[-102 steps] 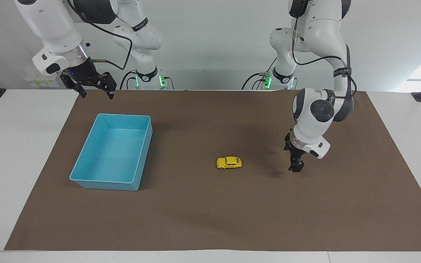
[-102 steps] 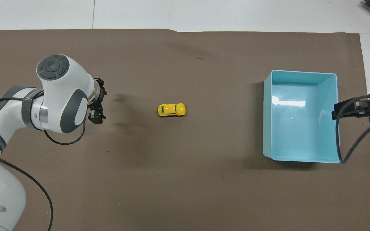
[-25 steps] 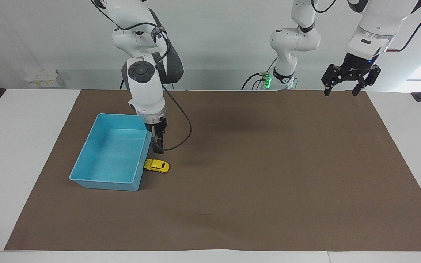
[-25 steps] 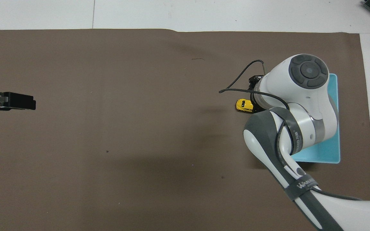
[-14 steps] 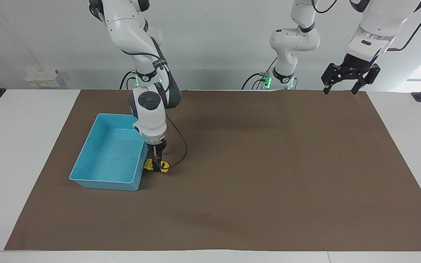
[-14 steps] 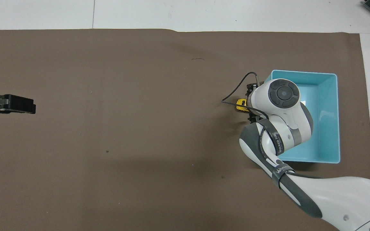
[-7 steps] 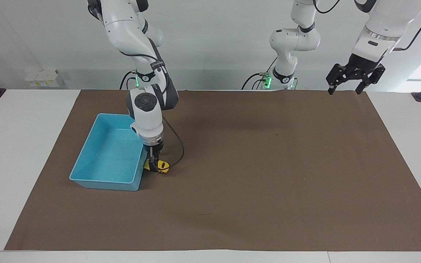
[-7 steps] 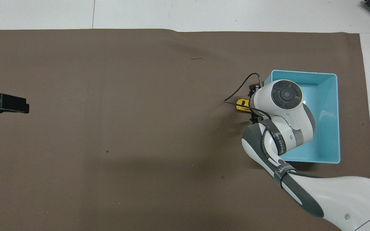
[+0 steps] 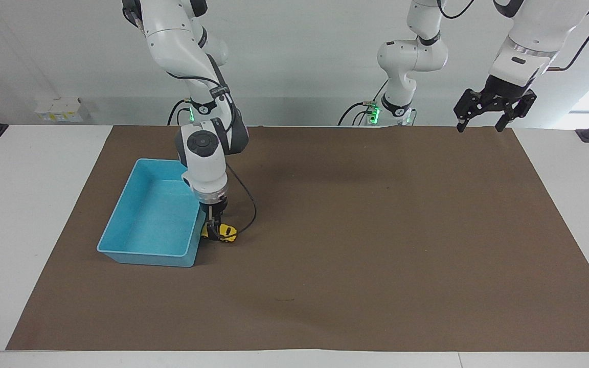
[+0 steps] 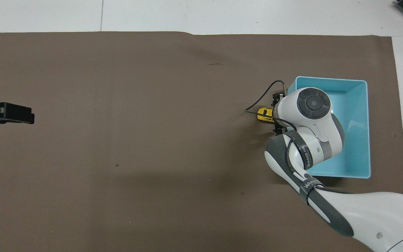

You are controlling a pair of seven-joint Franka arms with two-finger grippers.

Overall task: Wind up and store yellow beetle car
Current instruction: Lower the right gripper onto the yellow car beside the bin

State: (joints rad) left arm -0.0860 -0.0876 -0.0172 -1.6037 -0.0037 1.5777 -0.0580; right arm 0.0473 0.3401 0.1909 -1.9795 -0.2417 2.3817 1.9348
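Brown mat [image 9: 356, 245] on white table [image 9: 28, 204]

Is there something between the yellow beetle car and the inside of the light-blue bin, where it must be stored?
Only the bin's own wall. The yellow beetle car sits on the mat against the outside of the light-blue bin, with the right gripper down around it. The car must be lifted over that wall; nothing else visible blocks it.

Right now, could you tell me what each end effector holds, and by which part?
The left end effector holds nothing. The right end effector sits at the yellow beetle car, mid-body; a grip cannot be told.
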